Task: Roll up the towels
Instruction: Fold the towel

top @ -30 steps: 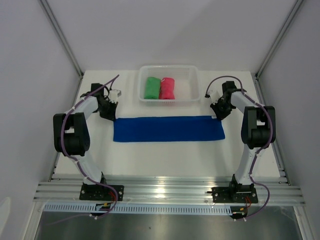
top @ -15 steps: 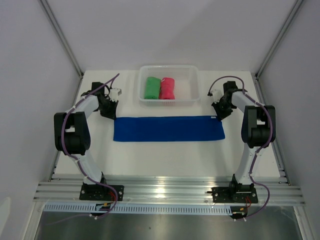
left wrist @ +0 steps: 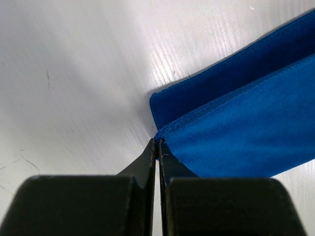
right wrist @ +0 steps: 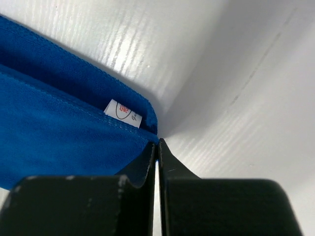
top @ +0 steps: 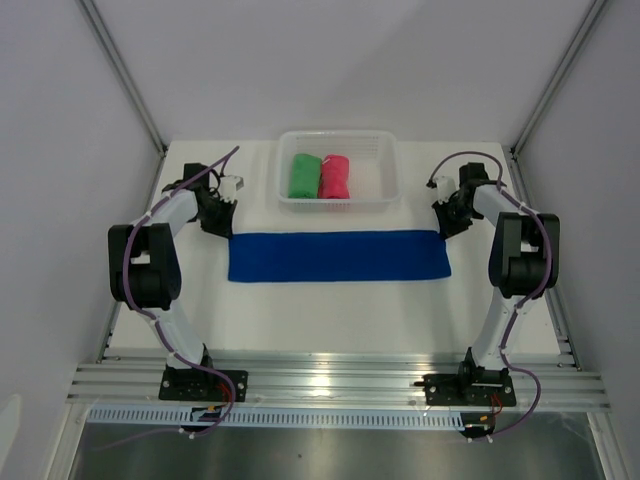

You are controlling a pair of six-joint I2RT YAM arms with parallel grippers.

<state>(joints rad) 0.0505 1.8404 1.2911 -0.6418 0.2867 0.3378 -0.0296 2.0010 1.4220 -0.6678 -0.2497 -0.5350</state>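
The left gripper [left wrist: 157,142] has its two black fingers pressed together, and their tips pinch the corner of the upper layer of the royal blue microfibre towel [left wrist: 246,142]; that stitched corner is raised slightly off the layer beneath, which lies flat on the white table [left wrist: 74,73] and pokes out just beyond it. The right gripper [right wrist: 157,143] is also closed tight, finger against finger, with its tips nipping the opposite corner of the same cloth [right wrist: 59,147]; a small white label [right wrist: 123,113] sewn into the hem sits just beside those tips, and here too the upper layer stands a little above the lower one.

From above, the left gripper [top: 222,232] meets the far left corner of the royal blue microfibre towel [top: 338,256] and the right gripper [top: 441,230] meets the far right corner; both arms reach away from their bases at the near edge; the cloth lies between them as a long folded strip, stretched left to right across the middle of the white table [top: 330,320].

Beyond the strip, near its far edge but apart from it, stands a white slotted plastic basket [top: 338,136]; inside it, towards its left half, a rolled green microfibre towel [top: 303,175] and a rolled pink-red microfibre towel [top: 335,176] lie side by side, touching, the green one on the left.
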